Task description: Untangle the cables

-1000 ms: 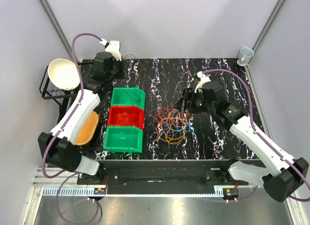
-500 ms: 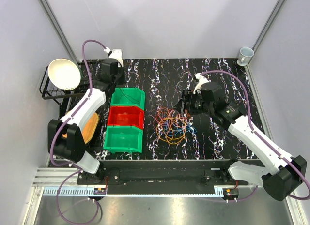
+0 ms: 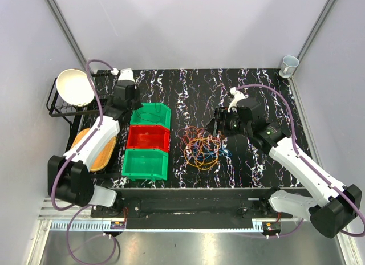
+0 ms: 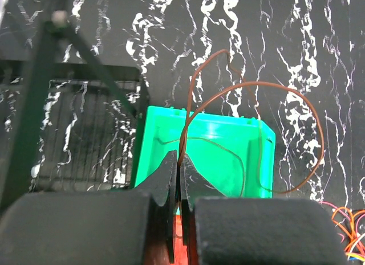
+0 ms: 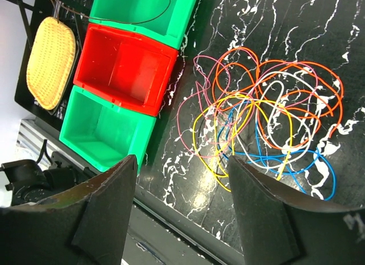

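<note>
The cables [image 3: 201, 144] lie tangled on the desk [image 3: 256, 88] just right of the red bin [image 3: 149, 137], below the right end effector [image 5: 181, 159], whose fingers are spread wide. Beyond the red bin, the left end effector [image 4: 178, 162] pinches one brown wire [image 4: 274, 85].

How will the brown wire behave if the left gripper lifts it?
Probably springy rather than limp: the brown wire holds an open loop over the green bin. Likely light: thin, and the left gripper pinches it at one spot.
</note>
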Controlling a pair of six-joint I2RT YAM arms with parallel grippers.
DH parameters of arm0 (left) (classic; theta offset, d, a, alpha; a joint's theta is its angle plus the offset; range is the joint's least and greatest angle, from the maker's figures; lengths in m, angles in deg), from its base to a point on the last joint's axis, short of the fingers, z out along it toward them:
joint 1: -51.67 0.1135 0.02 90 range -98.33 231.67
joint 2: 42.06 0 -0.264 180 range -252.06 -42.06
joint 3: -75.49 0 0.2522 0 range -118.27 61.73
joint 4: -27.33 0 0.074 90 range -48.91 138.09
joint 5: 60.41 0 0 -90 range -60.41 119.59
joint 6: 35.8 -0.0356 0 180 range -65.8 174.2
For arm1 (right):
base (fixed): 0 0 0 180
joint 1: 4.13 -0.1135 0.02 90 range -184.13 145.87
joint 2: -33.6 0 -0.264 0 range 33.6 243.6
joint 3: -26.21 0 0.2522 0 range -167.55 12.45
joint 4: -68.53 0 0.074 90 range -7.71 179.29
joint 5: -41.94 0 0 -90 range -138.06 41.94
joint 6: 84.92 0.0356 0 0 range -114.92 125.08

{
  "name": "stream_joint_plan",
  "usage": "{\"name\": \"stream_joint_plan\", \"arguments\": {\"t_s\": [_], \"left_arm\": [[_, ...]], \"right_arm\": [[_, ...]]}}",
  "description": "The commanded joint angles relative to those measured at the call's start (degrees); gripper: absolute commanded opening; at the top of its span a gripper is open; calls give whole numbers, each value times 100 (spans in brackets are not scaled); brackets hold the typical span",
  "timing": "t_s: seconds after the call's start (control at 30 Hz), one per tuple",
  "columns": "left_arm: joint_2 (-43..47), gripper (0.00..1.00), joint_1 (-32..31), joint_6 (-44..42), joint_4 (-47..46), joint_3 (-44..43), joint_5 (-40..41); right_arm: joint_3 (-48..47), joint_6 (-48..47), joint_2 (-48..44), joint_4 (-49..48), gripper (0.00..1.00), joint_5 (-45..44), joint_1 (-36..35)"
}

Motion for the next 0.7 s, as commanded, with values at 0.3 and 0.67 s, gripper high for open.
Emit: {"name": "stream_joint_plan", "arguments": {"t_s": [0.3,0.67], "left_arm": [[506,0,-385,729,89,418,995],[-381,0,-421,1397,959,-320,1662]], "right_arm": [[222,176,-327,-301,70,307,-21],[363,105,-495,-301,69,211,-30]]}}
